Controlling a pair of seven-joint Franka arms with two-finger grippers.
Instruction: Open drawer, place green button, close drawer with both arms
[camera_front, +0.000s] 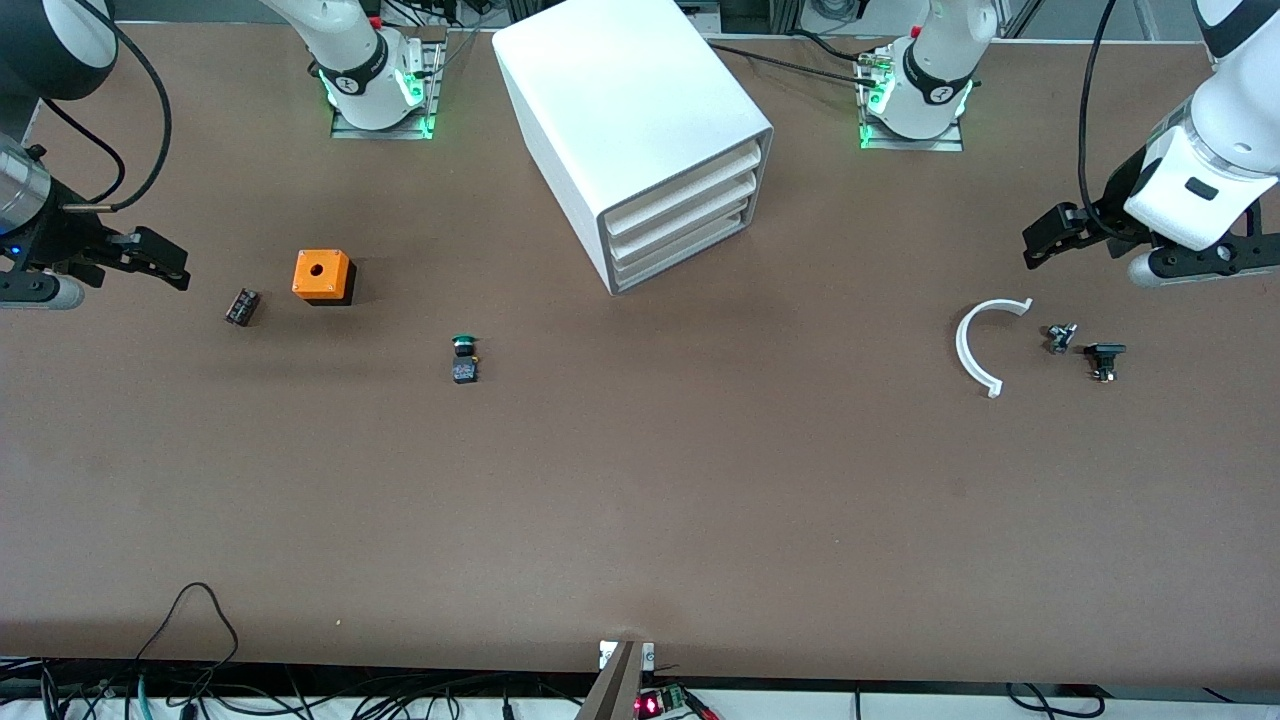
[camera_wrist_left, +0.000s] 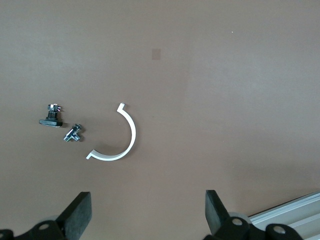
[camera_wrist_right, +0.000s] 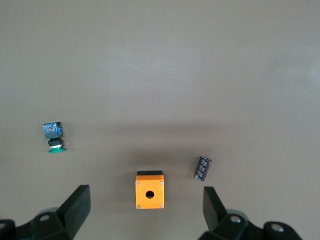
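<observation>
Both arms wait raised at the table ends, the left gripper (camera_front: 1040, 243) and right gripper (camera_front: 165, 262) spread wide and empty. The button (camera_front: 464, 358), green round cap on a dark blocky body, lies on the table at seven o'clock from the smooth white cabinet (camera_front: 640, 130). The bottom drawer (camera_front: 690, 255) sits closed.

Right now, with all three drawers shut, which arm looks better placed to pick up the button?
Right. The right gripper hangs open at the button's end of the table; the left gripper, also open, hangs at the other end.
</observation>
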